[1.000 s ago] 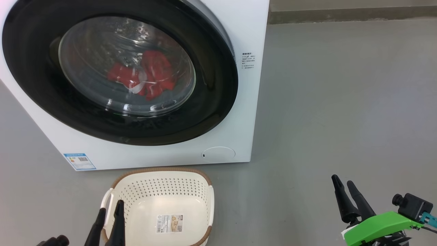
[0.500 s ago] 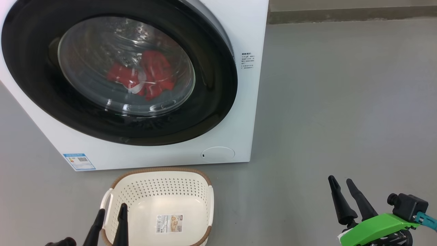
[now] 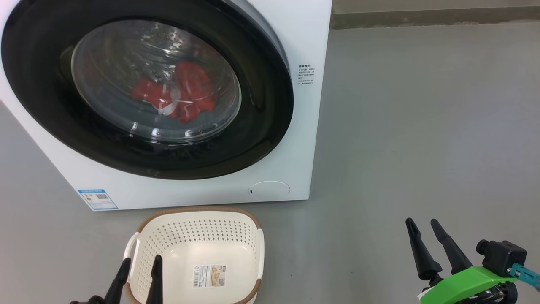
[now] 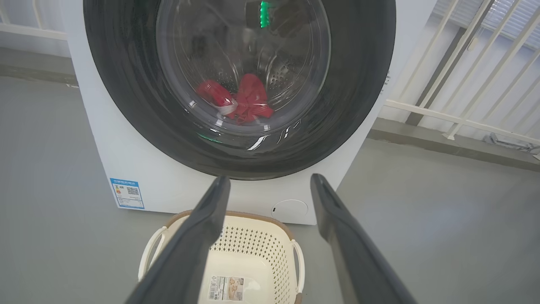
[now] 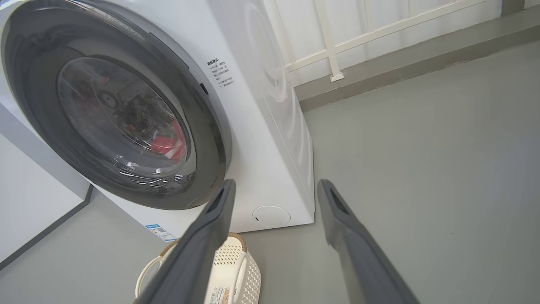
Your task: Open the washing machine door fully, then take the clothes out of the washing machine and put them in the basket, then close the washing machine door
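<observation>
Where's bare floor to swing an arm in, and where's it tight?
Bare floor right of the washing machine, ahead of the right gripper. Crowded at the front: the basket sits close before the closed door, with the left gripper at its near rim.

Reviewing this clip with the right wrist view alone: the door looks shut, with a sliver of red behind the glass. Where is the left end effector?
Observer: The left end effector is open. In the head view its fingers overlap the near left corner of the basket.
Operator: Anything in the basket? I see just one end of it.
Observer: No clothes. A paper label is stuck to its bottom.
Operator: And the load?
Observer: The clothes lie in one red heap with a bit of white, low behind the shut washing machine door.
</observation>
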`<state>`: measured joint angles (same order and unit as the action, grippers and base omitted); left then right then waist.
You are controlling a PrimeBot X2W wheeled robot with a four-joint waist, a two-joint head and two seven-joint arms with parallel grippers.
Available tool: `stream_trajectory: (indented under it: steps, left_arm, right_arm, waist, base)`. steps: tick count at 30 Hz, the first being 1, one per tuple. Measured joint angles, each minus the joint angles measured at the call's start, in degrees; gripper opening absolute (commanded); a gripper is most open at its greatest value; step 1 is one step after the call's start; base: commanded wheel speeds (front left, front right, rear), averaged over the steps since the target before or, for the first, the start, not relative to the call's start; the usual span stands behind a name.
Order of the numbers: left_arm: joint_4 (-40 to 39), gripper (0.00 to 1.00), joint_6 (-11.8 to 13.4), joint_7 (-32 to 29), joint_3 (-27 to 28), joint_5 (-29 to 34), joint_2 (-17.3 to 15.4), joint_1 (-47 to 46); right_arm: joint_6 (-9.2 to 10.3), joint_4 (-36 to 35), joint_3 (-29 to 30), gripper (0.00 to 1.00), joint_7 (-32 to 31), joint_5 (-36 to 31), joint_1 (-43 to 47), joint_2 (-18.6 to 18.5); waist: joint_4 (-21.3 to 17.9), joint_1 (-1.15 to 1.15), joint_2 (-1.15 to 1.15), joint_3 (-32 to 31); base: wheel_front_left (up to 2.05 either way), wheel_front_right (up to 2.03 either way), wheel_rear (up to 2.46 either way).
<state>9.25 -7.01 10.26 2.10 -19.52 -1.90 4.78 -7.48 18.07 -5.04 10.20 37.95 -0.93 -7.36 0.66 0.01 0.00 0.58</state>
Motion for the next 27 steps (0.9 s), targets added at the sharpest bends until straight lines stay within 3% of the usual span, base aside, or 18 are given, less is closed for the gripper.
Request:
stream_trajectory:
  steps: [22, 27]
  left_arm:
    - [-0.77, 1.0, 0.0, 3.55, 0.21, 14.68, -0.37, 1.14]
    - [-0.11, 1.0, -0.01, 4.04, 0.62, 14.93, -0.38, 1.14]
  right_arm:
    - [0.0, -0.23, 0.94, 1.0, 3.58, -10.44, 2.14, -0.11]
    - [0.0, -0.23, 0.93, 1.0, 4.02, -11.34, 2.15, -0.12]
  waist:
    - [-0.34, 0.0, 0.0, 0.3]
    - [-0.37, 0.0, 0.0, 0.4]
  base:
    - [0.0, 0.0, 0.0]
    - [0.0, 0.0, 0.0]
